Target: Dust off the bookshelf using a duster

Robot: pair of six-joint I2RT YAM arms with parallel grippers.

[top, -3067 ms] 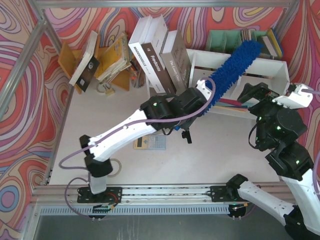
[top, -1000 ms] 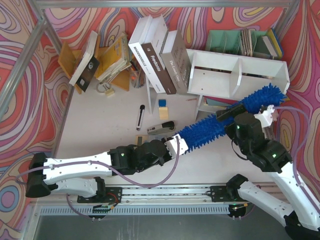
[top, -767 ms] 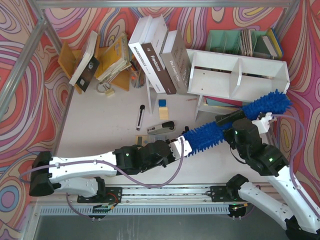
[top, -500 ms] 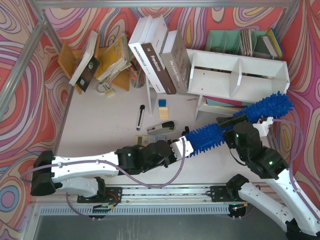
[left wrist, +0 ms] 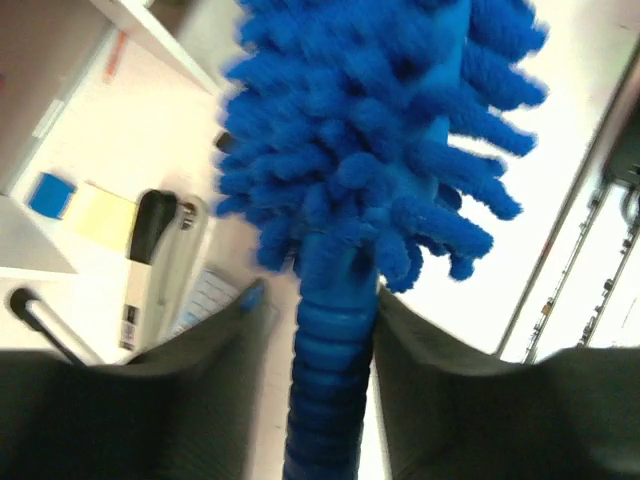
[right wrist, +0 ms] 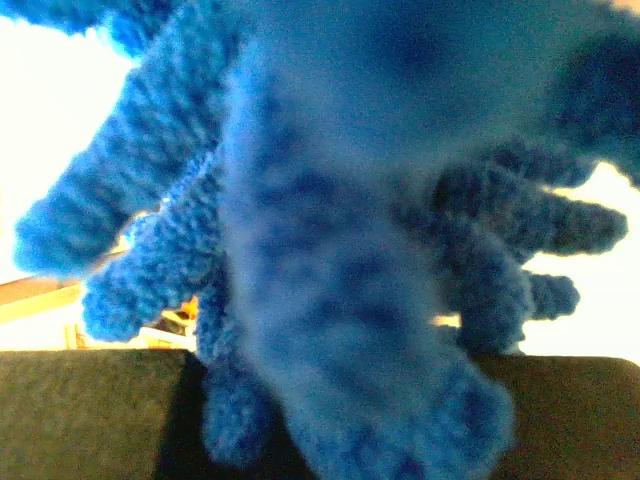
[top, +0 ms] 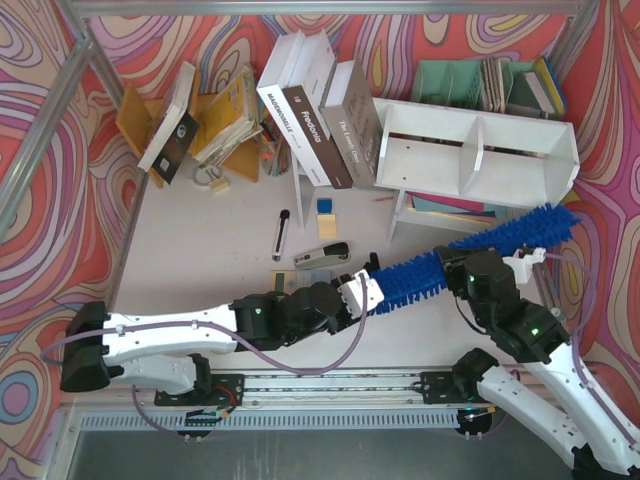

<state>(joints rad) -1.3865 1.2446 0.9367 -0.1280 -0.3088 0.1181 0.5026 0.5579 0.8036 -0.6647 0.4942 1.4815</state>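
**Duster coming down off the shelf, right arm closing in on its head**

The duster [top: 418, 272] is now lying low in front of the shelf [top: 480, 175], no longer reaching up over its top as it was three seconds ago. Within the last second its tip has been sinking towards the shelf's right end. The right arm [top: 520, 320] has been settling over the middle of the head, its jaws narrowing. Blue noodles are filling its wrist view, so I cannot tell whether those jaws are pinching yet. The left jaws are opening around the ribbed plastic handle [left wrist: 325, 400].

This is looking like a handover rather than a wiping stroke, and whether the tip is brushing the shelf is unclear.

The head is looking soft, shaggy and springy. The shelf is hard white board with a centre divider, standing on legs on the pale bench [top: 220, 250].
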